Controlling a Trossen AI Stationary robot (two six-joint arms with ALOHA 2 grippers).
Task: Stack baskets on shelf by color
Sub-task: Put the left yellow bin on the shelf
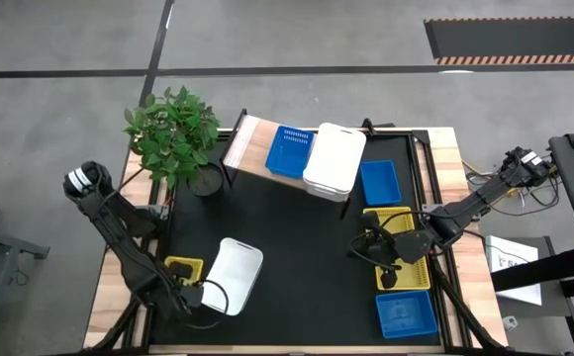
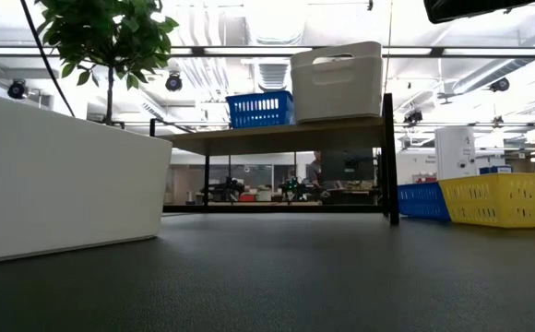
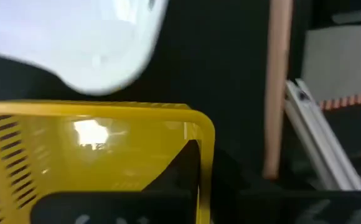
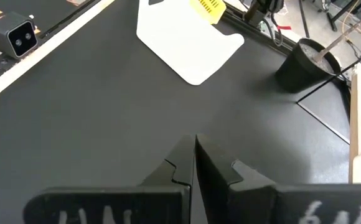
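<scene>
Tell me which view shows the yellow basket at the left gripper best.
The left wrist view: the yellow basket fills its lower left part, the left gripper shut on its rim. The high view shows it small, beside the white basket and partly under the arm. The right wrist view catches only a corner; the low view shows none of it.

- A blue slotted basket point(image 1: 289, 151) and a white one point(image 1: 334, 160) are seen on the light-brown wood-grain shelf point(image 1: 250, 144).
- Yellow slotted baskets point(image 1: 403, 259) are seen, seemingly stacked, on the black table point(image 1: 297, 237).
</scene>
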